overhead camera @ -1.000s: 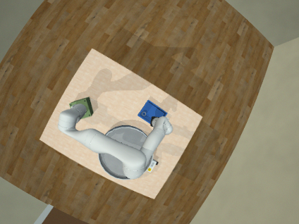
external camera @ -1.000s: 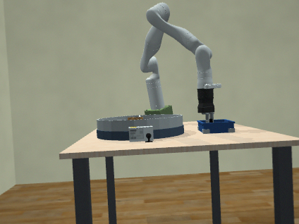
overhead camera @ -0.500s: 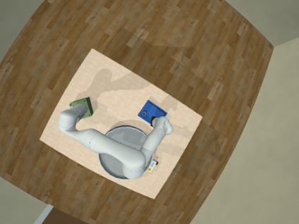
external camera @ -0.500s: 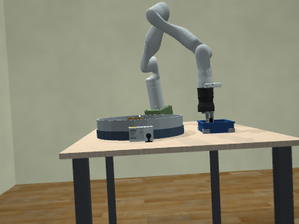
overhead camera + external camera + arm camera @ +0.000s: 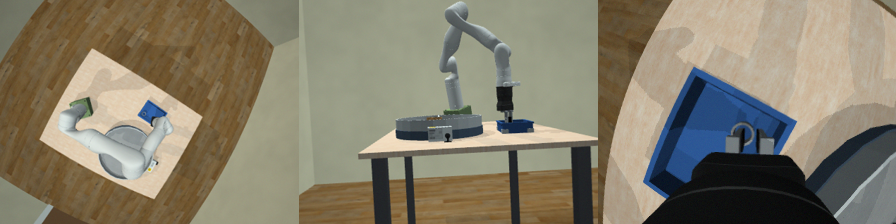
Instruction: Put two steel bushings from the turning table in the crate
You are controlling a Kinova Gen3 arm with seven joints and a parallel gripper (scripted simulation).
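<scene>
floorboards [image 5: 218, 82] [image 5: 447, 197] surround the table [image 5: 123, 72] [image 5: 475, 147] [image 5: 720, 30]; i see one steel bushing [image 5: 143, 113] [image 5: 733, 127] lying in the blue crate [image 5: 156, 106] [image 5: 517, 126] [image 5: 740, 91], my gripper [image 5: 153, 124] [image 5: 508, 122] [image 5: 750, 136] low over it, fingers partly apart, gripping nothing i can see.

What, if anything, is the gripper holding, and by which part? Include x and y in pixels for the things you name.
Nothing: the gripper [image 5: 153, 122] [image 5: 508, 120] [image 5: 750, 136] stands partly open, with no bushing pinched between its fingers. The visible ring-shaped bushing [image 5: 144, 111] [image 5: 742, 123] is in the crate [image 5: 155, 106] [image 5: 515, 128] [image 5: 743, 93].
</scene>
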